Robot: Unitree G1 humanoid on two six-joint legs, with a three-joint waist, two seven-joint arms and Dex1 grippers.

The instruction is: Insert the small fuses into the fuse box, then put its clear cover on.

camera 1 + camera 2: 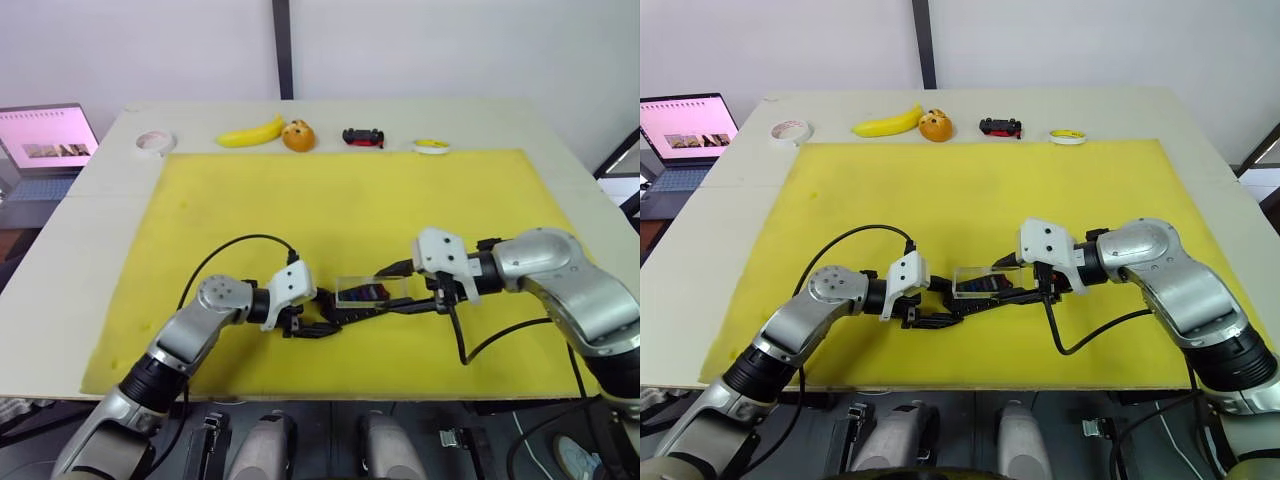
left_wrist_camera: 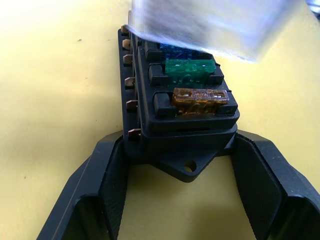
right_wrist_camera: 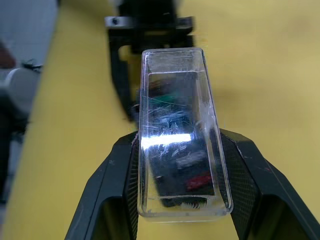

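The black fuse box [image 2: 190, 135] lies on the yellow mat [image 1: 350, 200] near its front middle. Small fuses sit in its slots: an orange one [image 2: 200, 97], a green one [image 2: 190, 70], and a blue one [image 2: 177, 49] half under the cover. My left gripper [image 2: 180, 150] is shut on the box's near end, one finger on each side. The clear cover [image 3: 177, 130] hangs tilted just above the box's far part, with my right gripper [image 3: 179, 142] shut on its long sides. A red fuse [image 3: 200, 180] shows through the cover. In the head views the cover [image 1: 372, 290] sits between the two grippers.
Along the table's far edge stand a tape roll [image 1: 154, 142], a banana [image 1: 252, 133], an orange fruit [image 1: 298, 135], a small black-and-red toy car [image 1: 363, 136] and a small yellow-and-white lid [image 1: 431, 145]. An open laptop [image 1: 45, 145] is at the far left.
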